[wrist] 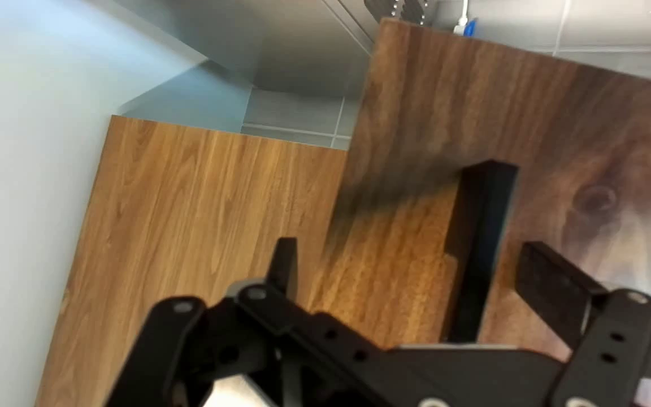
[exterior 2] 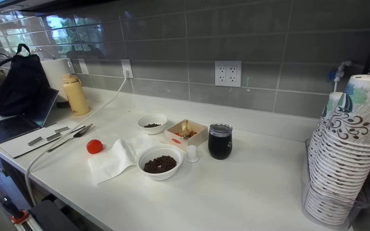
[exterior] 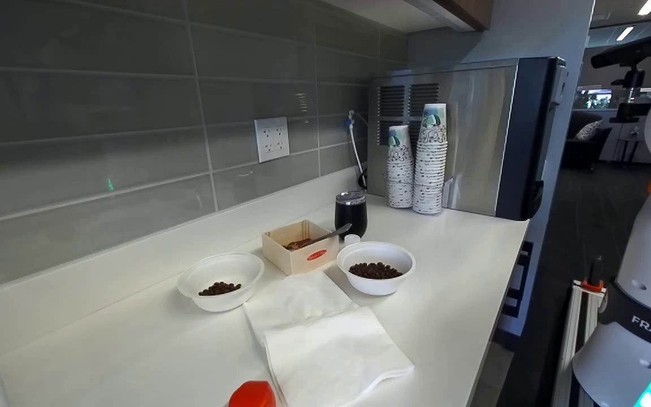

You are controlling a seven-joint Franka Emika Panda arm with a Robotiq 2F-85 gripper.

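My gripper [wrist: 410, 246] shows in the wrist view with its two black fingers spread wide. A black bar handle [wrist: 481, 249] on a brown wooden cabinet door [wrist: 585, 141] lies between the fingers, nearer the right one. I see no finger touching it. The door's edge stands out of line with a lighter wooden panel [wrist: 201, 215] on the left. The gripper is out of both exterior views. On the white counter, in both exterior views, are two white bowls of brown balls [exterior: 375, 270] [exterior: 220, 288] and a wooden box [exterior: 314, 257] with a utensil in it.
A black tumbler [exterior 2: 220, 141], white napkins [exterior: 331, 350], a red object [exterior 2: 94, 146] and tall paper cup stacks [exterior 2: 348, 154] stand or lie on the counter. A white cable [exterior 2: 85, 118] crosses it. A steel machine [exterior: 472, 135] stands at the counter's end.
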